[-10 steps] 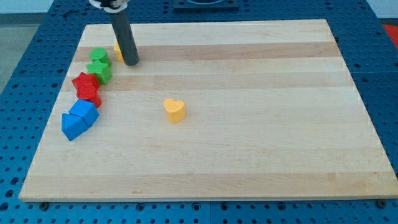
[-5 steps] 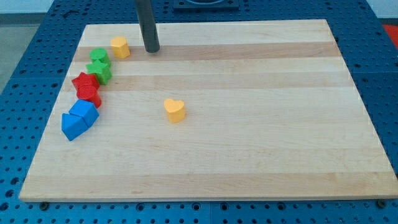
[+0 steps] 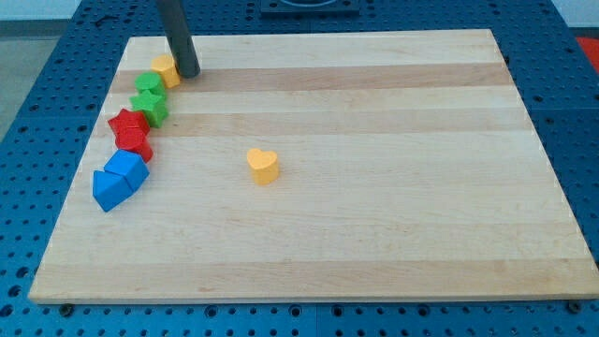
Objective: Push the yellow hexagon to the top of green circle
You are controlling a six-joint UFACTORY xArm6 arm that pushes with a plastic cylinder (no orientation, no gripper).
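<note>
The yellow hexagon sits near the board's top left, touching the upper right of the green circle. My tip is right against the hexagon's right side. A green star lies just below the green circle.
A red star and another red block sit below the green blocks, then two blue blocks lower left. A yellow heart lies near the middle. The wooden board's left edge runs close to the block row.
My tip swung right and up off the hexagon, then came back left against its right side. The hexagon has slid left and slightly up, toward the green circle's top.
</note>
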